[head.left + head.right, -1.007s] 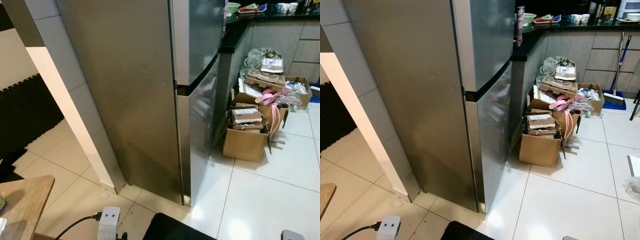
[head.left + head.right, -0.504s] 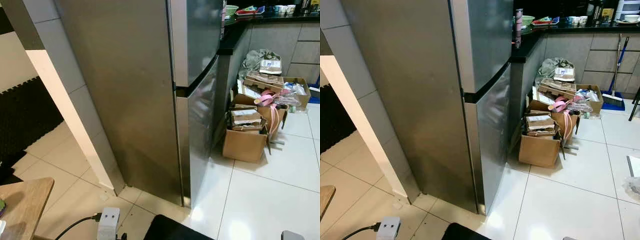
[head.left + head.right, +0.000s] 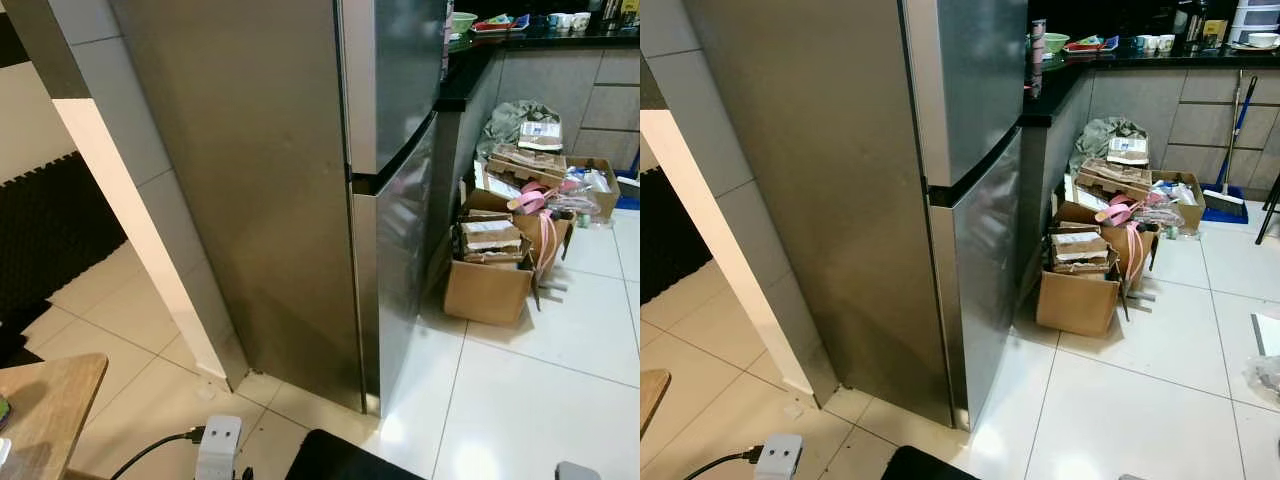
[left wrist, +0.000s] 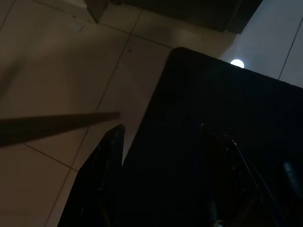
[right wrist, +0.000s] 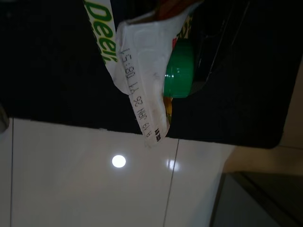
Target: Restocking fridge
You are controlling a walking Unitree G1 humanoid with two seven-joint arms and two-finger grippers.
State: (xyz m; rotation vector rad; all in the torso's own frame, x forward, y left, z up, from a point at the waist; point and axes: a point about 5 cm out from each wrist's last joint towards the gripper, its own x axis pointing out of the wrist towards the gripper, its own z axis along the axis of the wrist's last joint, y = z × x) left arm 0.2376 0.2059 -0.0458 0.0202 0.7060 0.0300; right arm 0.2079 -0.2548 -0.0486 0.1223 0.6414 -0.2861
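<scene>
A tall stainless-steel fridge (image 3: 290,200) stands ahead with its upper door (image 3: 980,80) and lower door (image 3: 990,270) both closed; I see its side and its front at an angle. In the right wrist view my right gripper (image 5: 165,52) is shut on a white drink pack (image 5: 142,71) with green lettering, a printed date and a green screw cap (image 5: 179,71). It hangs over a black surface and white floor tiles. My left gripper (image 4: 163,142) hangs open above the floor with nothing between its fingers.
Open cardboard boxes (image 3: 490,285) full of clutter sit on the floor to the right of the fridge, under a dark counter (image 3: 470,70). A broom (image 3: 1235,120) leans at the far right. A wooden table corner (image 3: 45,410) is at bottom left, and a tiled pillar (image 3: 150,200) stands left of the fridge.
The head view has shifted very slightly. The fridge doors stay closed and nothing in the scene has moved.
</scene>
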